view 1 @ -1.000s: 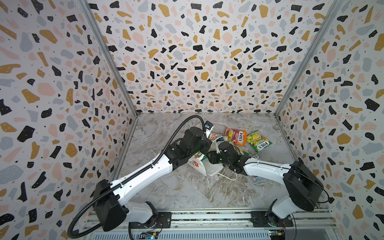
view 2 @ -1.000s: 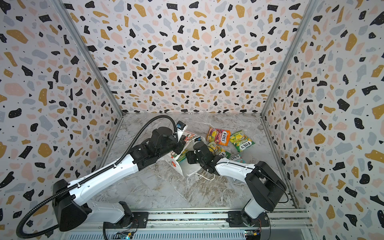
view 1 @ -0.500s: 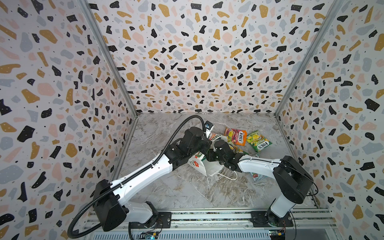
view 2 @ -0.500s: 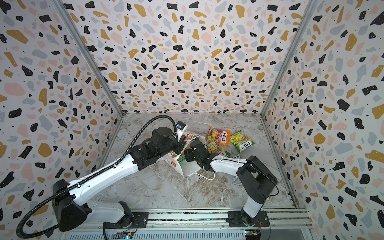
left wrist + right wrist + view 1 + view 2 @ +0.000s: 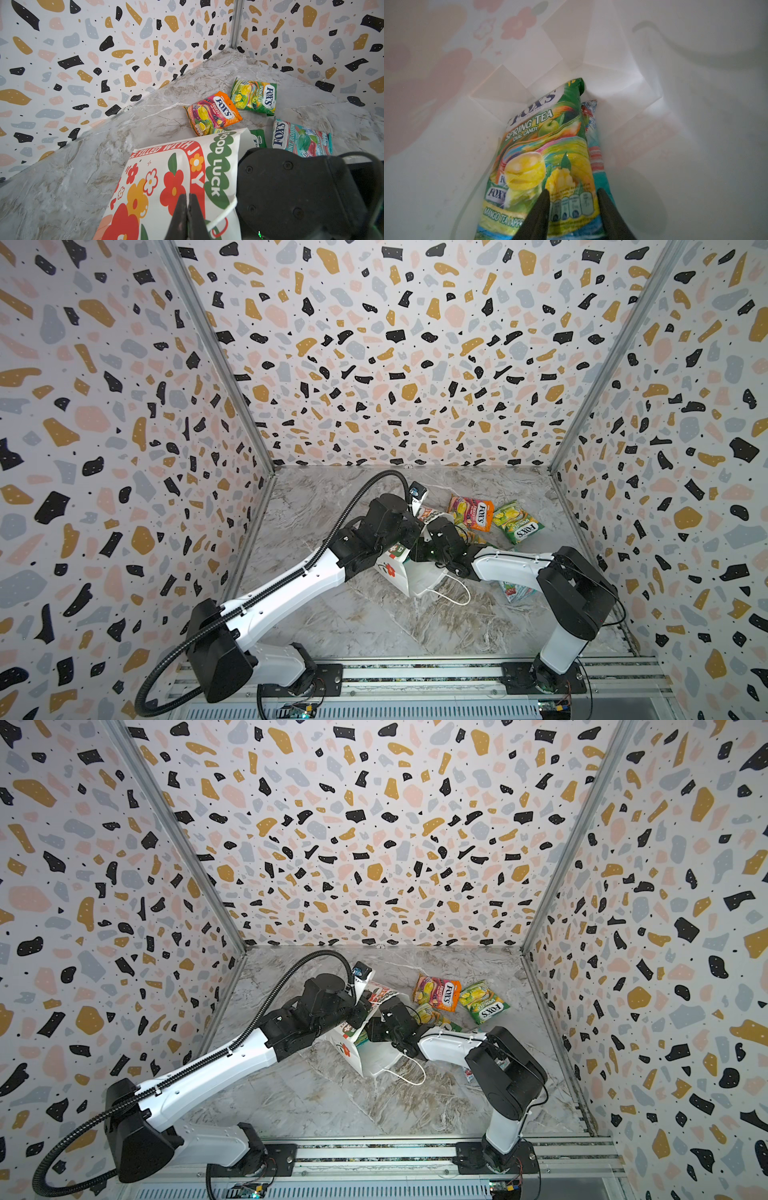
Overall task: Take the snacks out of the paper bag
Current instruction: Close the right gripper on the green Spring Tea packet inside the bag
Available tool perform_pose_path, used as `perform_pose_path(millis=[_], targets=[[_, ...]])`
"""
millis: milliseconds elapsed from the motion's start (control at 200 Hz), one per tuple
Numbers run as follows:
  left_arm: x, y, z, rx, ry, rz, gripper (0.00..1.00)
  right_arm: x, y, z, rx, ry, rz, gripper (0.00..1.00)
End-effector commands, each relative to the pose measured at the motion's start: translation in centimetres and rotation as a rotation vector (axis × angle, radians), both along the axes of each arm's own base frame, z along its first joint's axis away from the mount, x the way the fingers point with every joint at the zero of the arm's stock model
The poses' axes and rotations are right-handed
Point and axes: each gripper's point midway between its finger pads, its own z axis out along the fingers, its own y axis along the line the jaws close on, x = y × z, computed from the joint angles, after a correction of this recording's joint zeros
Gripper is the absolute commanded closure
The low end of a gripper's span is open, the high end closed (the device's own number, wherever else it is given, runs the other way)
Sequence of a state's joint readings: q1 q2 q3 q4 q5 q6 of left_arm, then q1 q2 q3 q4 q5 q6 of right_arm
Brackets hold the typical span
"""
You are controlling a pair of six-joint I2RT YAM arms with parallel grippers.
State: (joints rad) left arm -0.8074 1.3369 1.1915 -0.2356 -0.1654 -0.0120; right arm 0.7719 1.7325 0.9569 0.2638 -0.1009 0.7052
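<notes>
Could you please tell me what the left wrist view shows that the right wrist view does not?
Left wrist only: the shut left gripper pinching the flower-printed outside of the white paper bag; an orange-pink glossy candy packet, a green-yellow loose packet and a teal loose packet on the marble table. Right wrist only: the open right gripper over a green-yellow bagged packet, a teal bagged packet beside it. Both: that bag.
</notes>
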Motion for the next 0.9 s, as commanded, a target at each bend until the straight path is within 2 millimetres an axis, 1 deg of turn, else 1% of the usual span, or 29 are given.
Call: perform_pose_path(millis=[0, 190, 310, 466, 576, 736, 891], targets=[[0.0, 0.0, 1.3, -0.028, -0.039, 0.001, 1.00, 0.0, 0.4, 1.8, 0.074, -0.006, 0.013, 0.75], [0.1, 0.0, 1.2, -0.024, -0.040, 0.005, 1.00, -0.3, -0.1, 2.5, 0.099, -0.010, 0.014, 1.00], [0.4, 0.3, 1.0, -0.014, -0.040, 0.030, 1.00, -0.8, -0.3, 3.5, 0.131, -0.022, 0.029, 1.00], [0.7, 0.6, 0.8, -0.006, -0.038, 0.051, 1.00, -1.8, -0.4, 5.8, 0.161, -0.061, 0.079, 1.00], [0.8, 0.7, 0.8, -0.004, -0.040, 0.061, 1.00, -2.7, -0.6, 7.0, 0.167, -0.082, 0.124, 1.00], [1.1, 1.0, 0.7, 0.004, -0.043, 0.083, 1.00, -4.0, -1.1, 7.8, 0.155, -0.095, 0.170, 1.00], [1.4, 1.3, 0.5, 0.014, -0.041, 0.109, 1.00, -5.1, -1.6, 9.2, 0.158, -0.128, 0.207, 1.00]])
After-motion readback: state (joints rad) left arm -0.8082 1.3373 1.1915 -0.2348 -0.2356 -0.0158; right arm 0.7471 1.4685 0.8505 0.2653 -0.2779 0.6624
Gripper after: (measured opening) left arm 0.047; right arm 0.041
